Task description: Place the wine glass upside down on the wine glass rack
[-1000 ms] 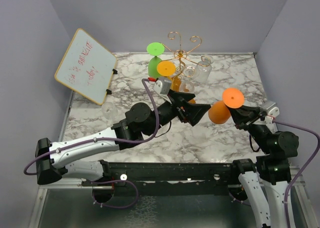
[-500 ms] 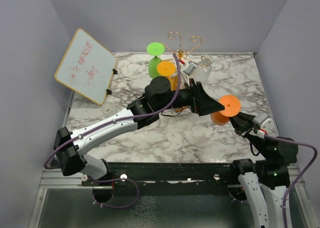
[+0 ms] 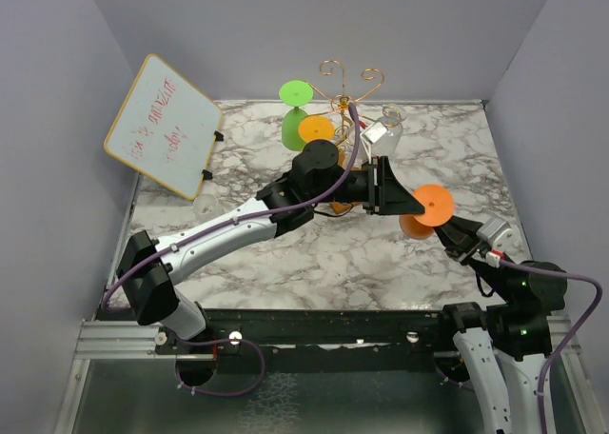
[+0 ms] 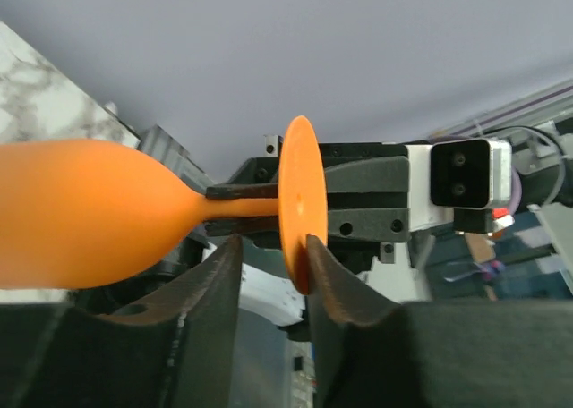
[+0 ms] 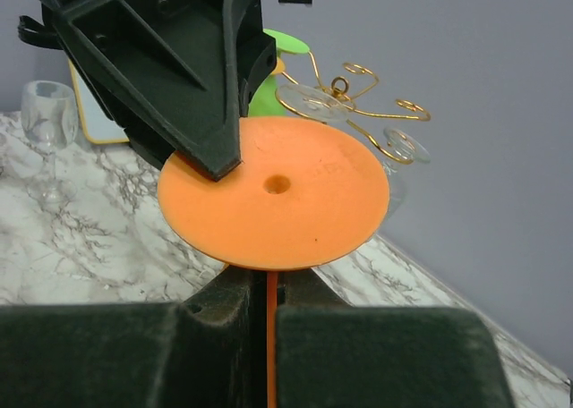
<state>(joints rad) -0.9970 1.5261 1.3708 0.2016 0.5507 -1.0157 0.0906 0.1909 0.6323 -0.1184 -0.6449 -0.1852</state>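
The orange wine glass (image 3: 433,204) hangs in the air over the right half of the table, upside down. My right gripper (image 5: 260,287) is shut on its thin stem (image 5: 271,336), just behind the round foot (image 5: 277,193). My left gripper (image 4: 273,242) straddles the rim of that foot (image 4: 300,202). Its right finger touches the disc, while a gap remains at its left finger, so it stands open. The bowl (image 4: 89,211) points down. The gold wire wine glass rack (image 3: 347,96) stands at the back centre, behind my left arm.
A green glass (image 3: 297,110), an orange one (image 3: 316,129) and clear ones (image 3: 385,129) hang on the rack. A clear glass (image 3: 206,206) stands on the marble at the left. The white board (image 3: 166,125) leans at the back left. Grey walls enclose the table.
My left arm swung right to the glass's foot and its jaws narrowed around the rim. The right gripper drew the glass a little lower and nearer.
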